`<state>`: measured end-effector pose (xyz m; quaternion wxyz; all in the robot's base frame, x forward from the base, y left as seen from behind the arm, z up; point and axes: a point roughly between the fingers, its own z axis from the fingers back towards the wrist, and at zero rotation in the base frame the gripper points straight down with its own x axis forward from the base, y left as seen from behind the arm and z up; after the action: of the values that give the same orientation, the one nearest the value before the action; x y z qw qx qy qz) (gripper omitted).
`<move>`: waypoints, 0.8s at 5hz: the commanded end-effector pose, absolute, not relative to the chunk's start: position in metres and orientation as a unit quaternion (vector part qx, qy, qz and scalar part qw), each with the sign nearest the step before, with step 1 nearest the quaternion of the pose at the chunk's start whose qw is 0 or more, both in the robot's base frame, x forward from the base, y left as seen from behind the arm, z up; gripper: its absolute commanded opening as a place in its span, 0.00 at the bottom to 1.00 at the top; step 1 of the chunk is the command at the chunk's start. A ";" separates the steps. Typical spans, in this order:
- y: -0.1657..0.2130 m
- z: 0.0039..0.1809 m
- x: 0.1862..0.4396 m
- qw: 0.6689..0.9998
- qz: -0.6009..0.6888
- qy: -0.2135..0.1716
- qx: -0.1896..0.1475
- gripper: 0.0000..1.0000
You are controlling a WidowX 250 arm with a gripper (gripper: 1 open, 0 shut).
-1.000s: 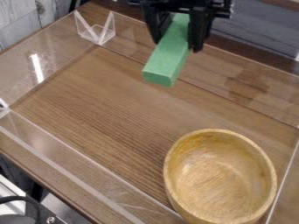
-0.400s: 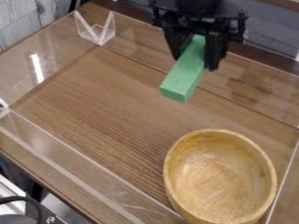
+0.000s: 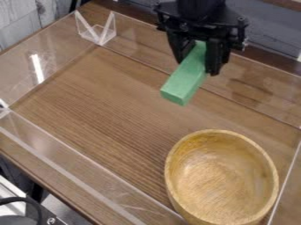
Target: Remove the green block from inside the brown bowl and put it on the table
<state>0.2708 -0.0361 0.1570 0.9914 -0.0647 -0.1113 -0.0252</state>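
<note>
Camera view cuts off the arm above the black tool (image 3: 201, 54) at the top edge. Pinches the upper end of the green block (image 3: 184, 83), fingers (image 3: 216, 53) pressed against its sides, hiding that end. Block hangs tilted, lower end toward the front left, above the worktop (image 3: 106, 105); hard to tell whether that end touches the wood. Brown bowl (image 3: 221, 183) sits at the front right, well apart from the block, its lower rim clipped by the frame, inside bare. Clear acrylic walls (image 3: 53, 149) edge the worktop, with a small clear stand (image 3: 95, 28) at the back left corner. Reflections blur the left wall.
</note>
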 end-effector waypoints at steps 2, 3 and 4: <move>-0.023 0.160 0.278 0.988 -0.027 -0.136 -0.063 0.00; -0.022 0.158 0.280 0.988 -0.029 -0.141 -0.063 0.00; -0.023 0.157 0.282 0.987 -0.028 -0.147 -0.062 0.00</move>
<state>0.2797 -0.0239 0.1492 0.9890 -0.0617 -0.1310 -0.0293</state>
